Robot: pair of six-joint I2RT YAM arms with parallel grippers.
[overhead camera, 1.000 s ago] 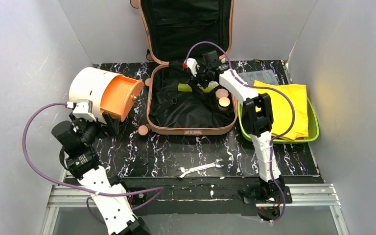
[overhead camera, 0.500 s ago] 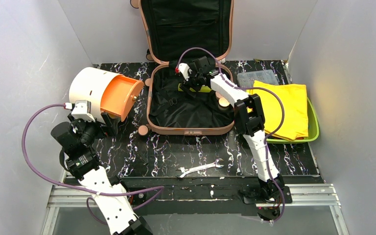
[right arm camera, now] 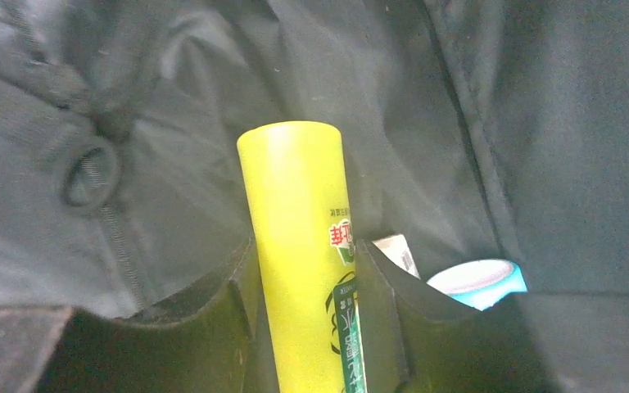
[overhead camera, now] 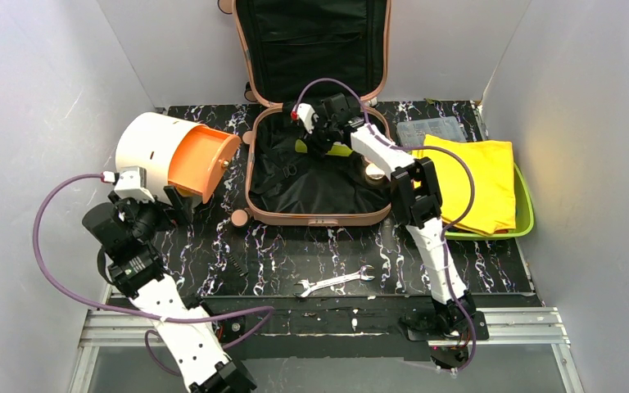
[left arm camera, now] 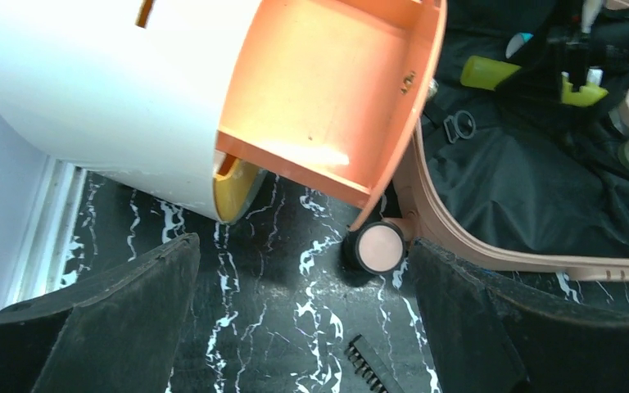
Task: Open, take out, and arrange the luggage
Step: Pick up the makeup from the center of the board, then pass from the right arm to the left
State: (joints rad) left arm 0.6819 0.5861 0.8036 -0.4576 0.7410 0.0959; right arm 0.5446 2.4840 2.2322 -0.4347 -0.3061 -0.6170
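Two arms at one marble table (overhead camera: 213, 246), clock read from overhead. Wrench (overhead camera: 333, 282), 6 o'clock, nearest: lying flat. Spring (overhead camera: 237, 264), 7 o'clock: small, black. Left gripper (left arm camera: 303, 327), 9 o'clock: jaws spread wide, nothing between them, above bare marble near a luggage wheel (left arm camera: 379, 247). Drum (overhead camera: 151, 147), 10 o'clock: on its side, orange open end toward the luggage. Luggage (overhead camera: 319, 218), centre to 12 o'clock: open, base flat, lid upright against the back wall, black lining exposed. Right gripper (right arm camera: 303, 270), inside the base at its far end: pads pressed against both sides of a yellow tube (right arm camera: 295, 188). Jars (overhead camera: 374, 170): in the base's 3 o'clock corner. Tray (overhead camera: 527, 214), 3 o'clock: green, holding a yellow cloth (overhead camera: 479, 176). Case (overhead camera: 432, 129), 1 o'clock: clear, at the cloth's far edge.
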